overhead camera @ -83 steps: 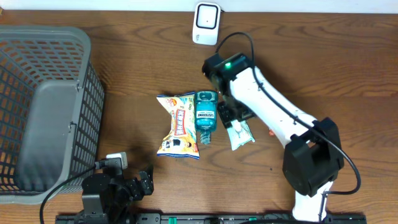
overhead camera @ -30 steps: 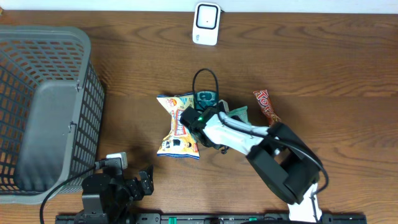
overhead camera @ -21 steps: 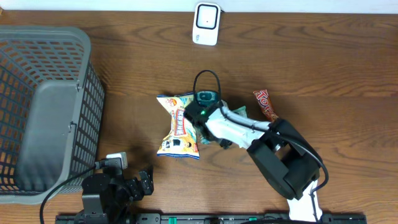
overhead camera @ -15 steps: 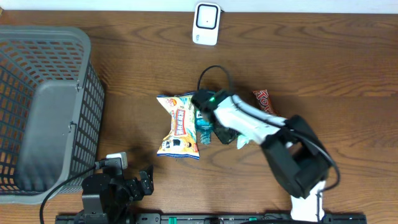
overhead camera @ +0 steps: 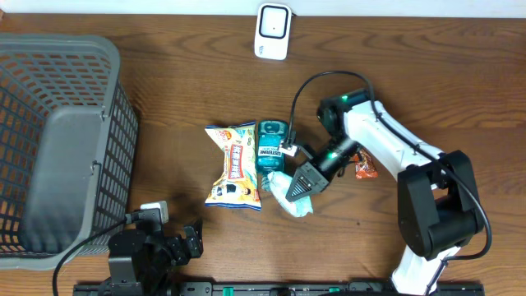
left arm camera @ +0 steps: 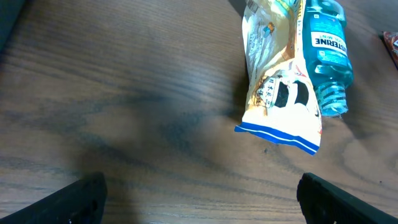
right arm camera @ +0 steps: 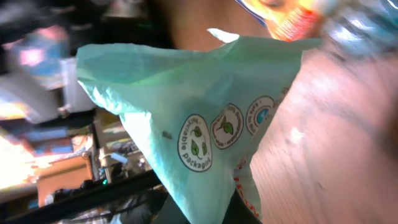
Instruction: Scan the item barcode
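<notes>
Pale mint-green pouch (right arm camera: 205, 124) with round green leaf emblems. Teal bottle (overhead camera: 271, 148), blue-and-white label. Yellow snack bag (overhead camera: 236, 168), red and blue print. Orange-red candy bar (overhead camera: 364, 169) right. Grey mesh basket (overhead camera: 123, 123) left. White scanner (overhead camera: 272, 30) far. Dark wood-grain table (overhead camera: 444, 74).

Mint-green packet (overhead camera: 289, 200): soft pouch, crumpled, round leaf logos printed on face, red print at lower edge; pinched at one end by right gripper (overhead camera: 301, 186), tilted, near table middle

White scanner (overhead camera: 272, 30): at far table edge, well apart from packet
</notes>
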